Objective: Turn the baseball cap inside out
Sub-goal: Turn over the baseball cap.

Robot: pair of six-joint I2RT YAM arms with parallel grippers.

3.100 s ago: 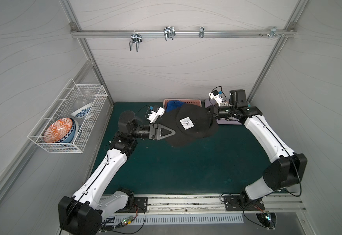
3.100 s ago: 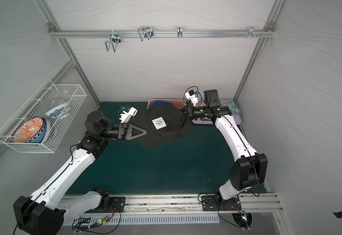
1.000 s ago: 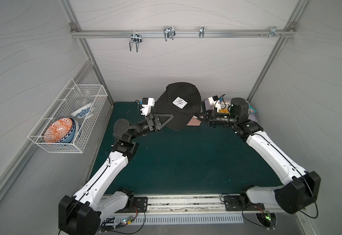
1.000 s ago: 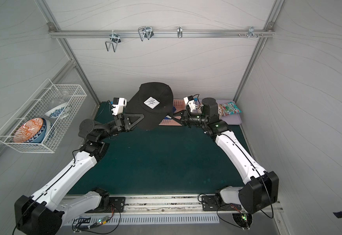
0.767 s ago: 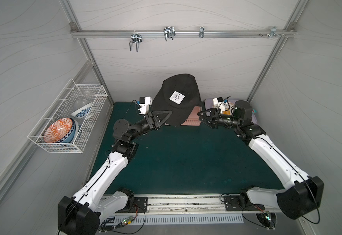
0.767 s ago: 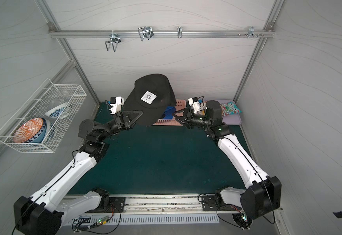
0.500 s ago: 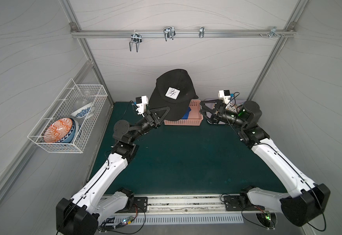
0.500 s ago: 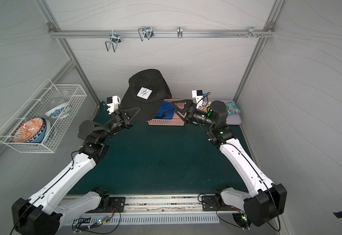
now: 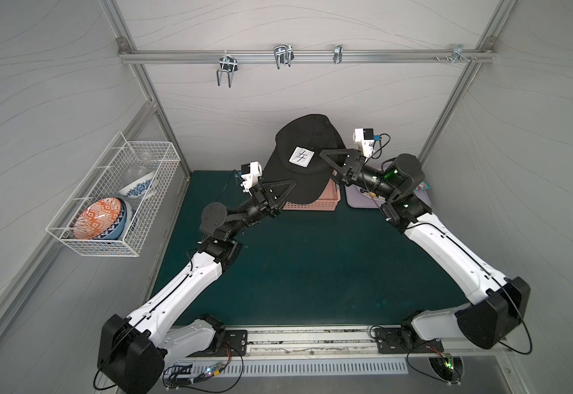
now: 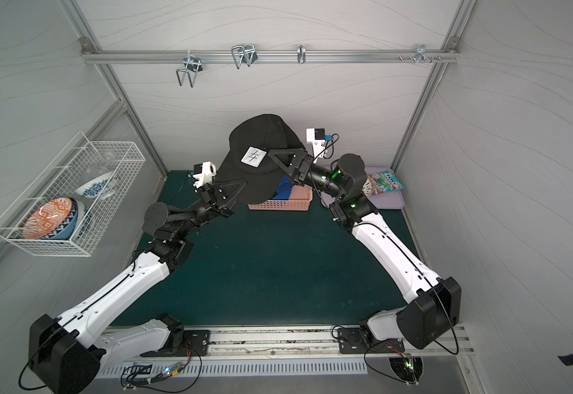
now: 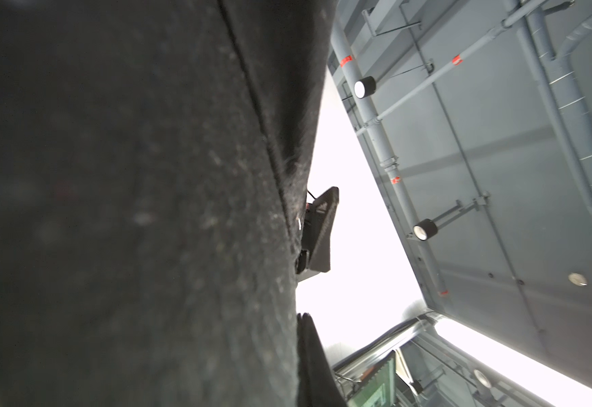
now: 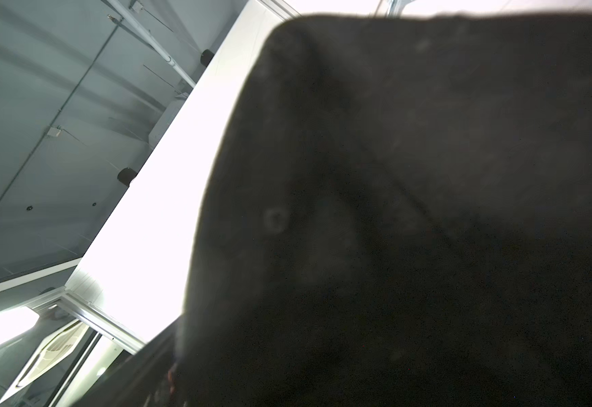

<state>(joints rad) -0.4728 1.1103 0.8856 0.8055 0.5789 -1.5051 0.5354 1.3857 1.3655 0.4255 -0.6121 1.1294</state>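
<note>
Looking down, you see the black cap (image 9: pixel 307 136) raised above the pink basket (image 9: pixel 312 205) at 12 o'clock of the green mat (image 9: pixel 312 266), the left gripper (image 9: pixel 286 187) clamped on its 7 o'clock edge, the right gripper (image 9: pixel 327 157) against its 3 o'clock side, its jaws wide apart.

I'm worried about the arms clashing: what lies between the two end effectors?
Only the black baseball cap, held aloft. The left end effector pinches its lower edge; the right end effector is at its opposite side. Both top views show it.
</note>
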